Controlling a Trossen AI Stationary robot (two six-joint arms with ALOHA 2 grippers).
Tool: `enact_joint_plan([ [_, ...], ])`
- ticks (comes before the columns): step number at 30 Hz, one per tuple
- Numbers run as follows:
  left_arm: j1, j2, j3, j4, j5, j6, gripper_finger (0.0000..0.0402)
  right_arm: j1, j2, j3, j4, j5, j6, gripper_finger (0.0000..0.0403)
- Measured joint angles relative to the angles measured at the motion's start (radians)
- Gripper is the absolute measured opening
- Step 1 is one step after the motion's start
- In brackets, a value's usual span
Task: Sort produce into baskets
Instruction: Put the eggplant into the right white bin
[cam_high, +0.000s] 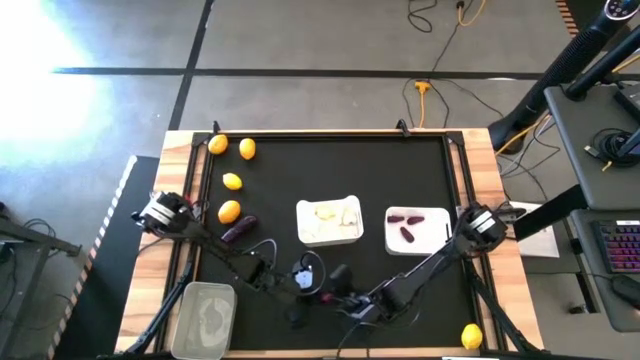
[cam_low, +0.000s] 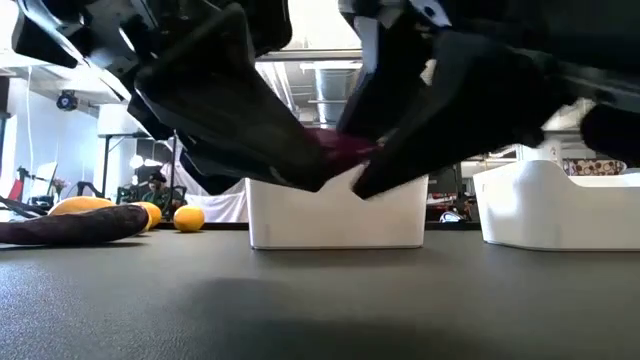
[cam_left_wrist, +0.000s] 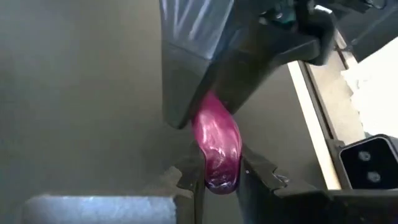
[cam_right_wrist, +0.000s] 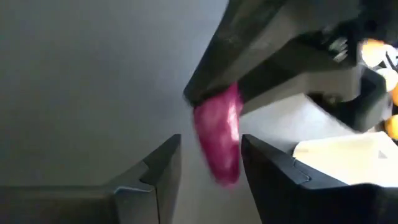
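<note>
A dark purple vegetable (cam_left_wrist: 216, 140) hangs in the air over the table's near middle, between my two grippers, which face each other there. My left gripper (cam_left_wrist: 219, 177) is shut on one end of it. My right gripper (cam_right_wrist: 211, 149) is open, with a finger on either side of the vegetable's other end (cam_right_wrist: 219, 134) and a gap showing at each side. In the low view the vegetable (cam_low: 335, 148) shows well above the mat. One white tray (cam_high: 329, 221) holds white bulbs. The other white tray (cam_high: 417, 229) holds purple vegetables. My left gripper pinches the purple vegetable's end (cam_left_wrist: 219, 174) between its two fingers. The fingers lie roughly level and come from the table's left. The vegetable sticks out past the fingertips toward the right gripper, lifted clear of the table.
Several lemons (cam_high: 232, 181) and a second purple vegetable (cam_high: 238, 230) lie on the mat's left side. One lemon (cam_high: 471, 336) lies at the near right corner. A clear greyish tub (cam_high: 205, 317) stands at the near left. The trays stand just beyond the grippers.
</note>
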Motion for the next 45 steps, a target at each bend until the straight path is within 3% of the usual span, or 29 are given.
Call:
enact_joint_plan([
  [15,0.011,0.013,0.003,0.011,-0.054,-0.007,0.0068,-0.019,0.008,-0.001,-0.011,-0.012,0.044,0.0059],
  [22,0.011,-0.003,0.007,-0.025,-0.061,-0.032,0.0122,-0.021,-0.018,-0.001,-0.026,-0.017,0.043,0.0042],
  [27,0.009,-0.027,0.007,-0.027,-0.014,-0.021,0.0168,-0.012,-0.113,0.0,-0.158,-0.019,0.08,0.004],
  [33,0.008,-0.074,0.007,-0.195,-0.011,-0.007,0.0189,-0.021,-0.253,0.0,-0.58,0.034,0.337,0.004],
  [36,0.007,-0.116,0.007,-0.295,-0.017,-0.015,0.0188,-0.027,-0.323,-0.005,-0.878,0.12,0.59,0.004],
  [39,0.004,-0.157,0.007,-0.38,-0.019,-0.028,0.0185,-0.034,-0.396,-0.036,-1.105,0.138,0.866,0.004],
  [41,-0.006,-0.192,0.007,-0.424,-0.018,-0.025,0.0184,-0.036,-0.452,-0.077,-1.158,0.142,1.005,0.0042],
  [45,-0.035,-0.262,0.007,-0.579,-0.018,-0.011,0.0182,-0.034,-0.565,-0.209,-1.112,0.12,1.135,0.0042],
])
